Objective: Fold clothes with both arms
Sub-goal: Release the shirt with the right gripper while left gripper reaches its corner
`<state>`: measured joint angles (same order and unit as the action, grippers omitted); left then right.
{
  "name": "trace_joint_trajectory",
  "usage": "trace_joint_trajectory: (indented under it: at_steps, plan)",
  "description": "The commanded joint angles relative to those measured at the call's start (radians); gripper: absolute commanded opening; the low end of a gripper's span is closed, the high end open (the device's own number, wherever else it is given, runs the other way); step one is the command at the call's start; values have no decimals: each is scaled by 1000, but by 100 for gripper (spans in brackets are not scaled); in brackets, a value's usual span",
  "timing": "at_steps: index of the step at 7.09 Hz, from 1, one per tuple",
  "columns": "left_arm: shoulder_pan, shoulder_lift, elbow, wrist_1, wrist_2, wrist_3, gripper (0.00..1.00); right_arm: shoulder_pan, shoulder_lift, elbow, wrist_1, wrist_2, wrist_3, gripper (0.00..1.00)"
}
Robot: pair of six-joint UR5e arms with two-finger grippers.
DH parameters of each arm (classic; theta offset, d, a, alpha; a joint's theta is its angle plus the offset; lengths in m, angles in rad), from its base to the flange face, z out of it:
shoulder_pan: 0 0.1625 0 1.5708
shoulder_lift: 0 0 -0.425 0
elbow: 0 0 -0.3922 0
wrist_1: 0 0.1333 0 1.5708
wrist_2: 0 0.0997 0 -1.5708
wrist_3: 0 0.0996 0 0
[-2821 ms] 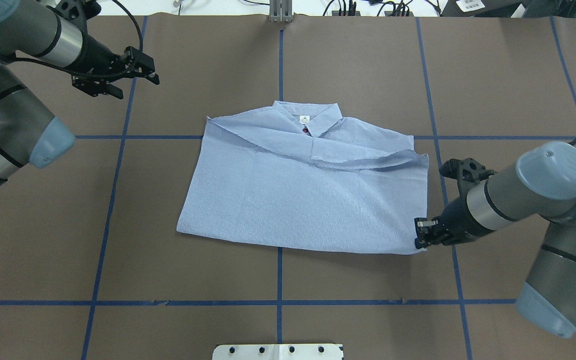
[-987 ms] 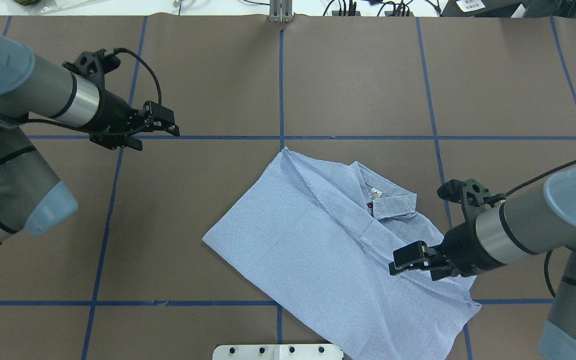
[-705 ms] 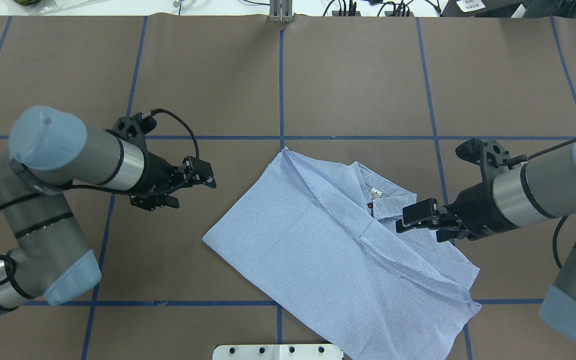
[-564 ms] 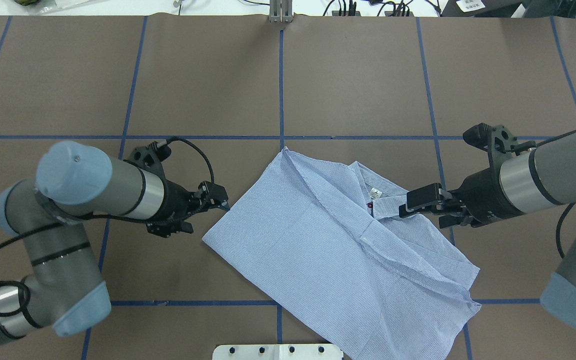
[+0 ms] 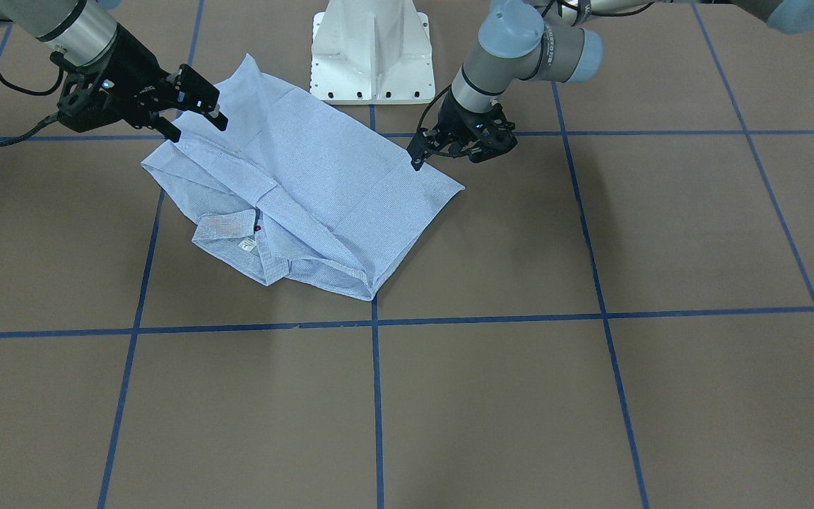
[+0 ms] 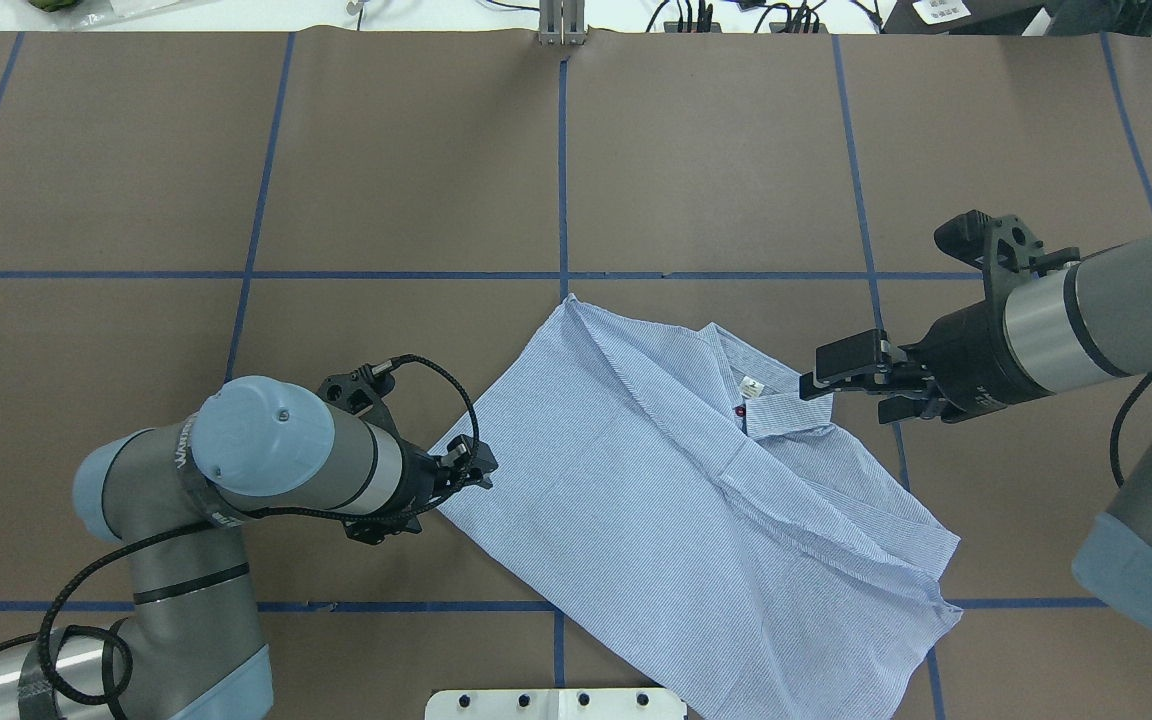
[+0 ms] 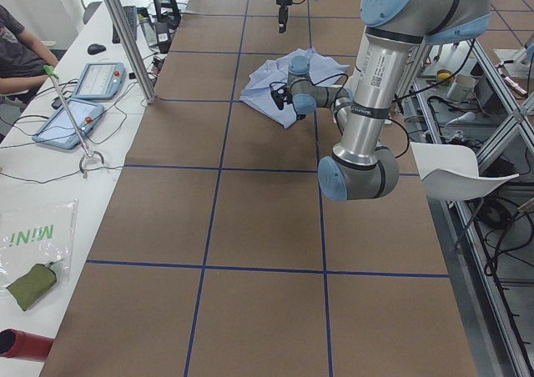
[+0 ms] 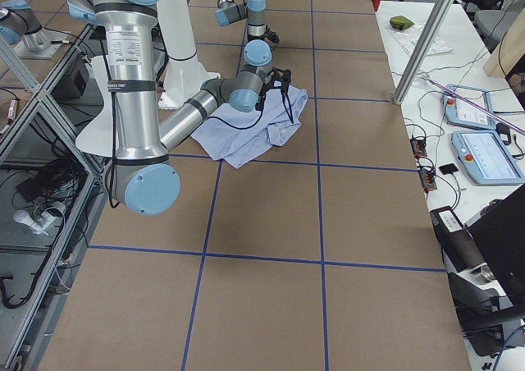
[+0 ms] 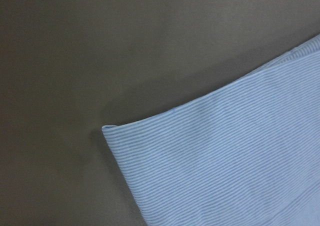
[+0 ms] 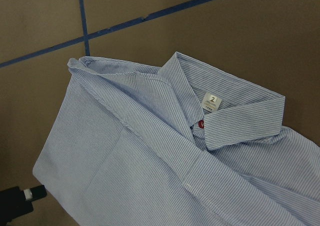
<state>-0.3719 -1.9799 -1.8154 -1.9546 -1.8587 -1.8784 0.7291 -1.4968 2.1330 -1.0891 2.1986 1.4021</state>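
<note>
Lying slantwise on the surface (image 6: 386,180), the shirt (image 6: 636,500) points one hem corner (image 9: 117,136) at the left arm (image 6: 286,465), whose jaws are right at it; they are parted. The right arm (image 6: 1086,315) holds its jaws open, empty, just beside the collar (image 6: 786,405).

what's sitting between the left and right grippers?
Only the shirt: the overhead view shows it spanning from the left gripper to the right gripper, nothing else.

Notes shirt (image 6: 656,480) turned askew, dragged toward the pedestal base (image 6: 556,703). Notes left gripper (image 6: 481,470) down from the far-left table (image 6: 386,150) to the shirt's left corner; right gripper (image 6: 839,398), jaws apart, off its edge, near the collar (image 6: 786,405).
</note>
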Motion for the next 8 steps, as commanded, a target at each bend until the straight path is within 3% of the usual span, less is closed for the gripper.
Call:
trace_joint_trajectory:
  at_steps: [1, 4, 5, 6, 7, 8]
  plan:
    - [-16, -4, 42, 5, 39, 5, 94, 4, 1, -7, 0, 0, 0, 100]
    - [-33, -2, 67, 6, 41, 7, 86, 3, 1, -13, 0, 0, 0, 100]
    - [-33, -4, 67, 6, 41, 7, 74, 3, 1, -15, 0, 1, 0, 100]
    - [-33, -4, 67, 8, 39, 1, 48, 4, 1, -13, 0, 1, 0, 100]
    - [-33, -4, 65, 8, 39, -2, 15, 4, 0, -13, 0, 1, 0, 100]
    - [-35, -5, 59, 10, 36, -2, 0, 4, 0, -13, 0, 0, 0, 100]
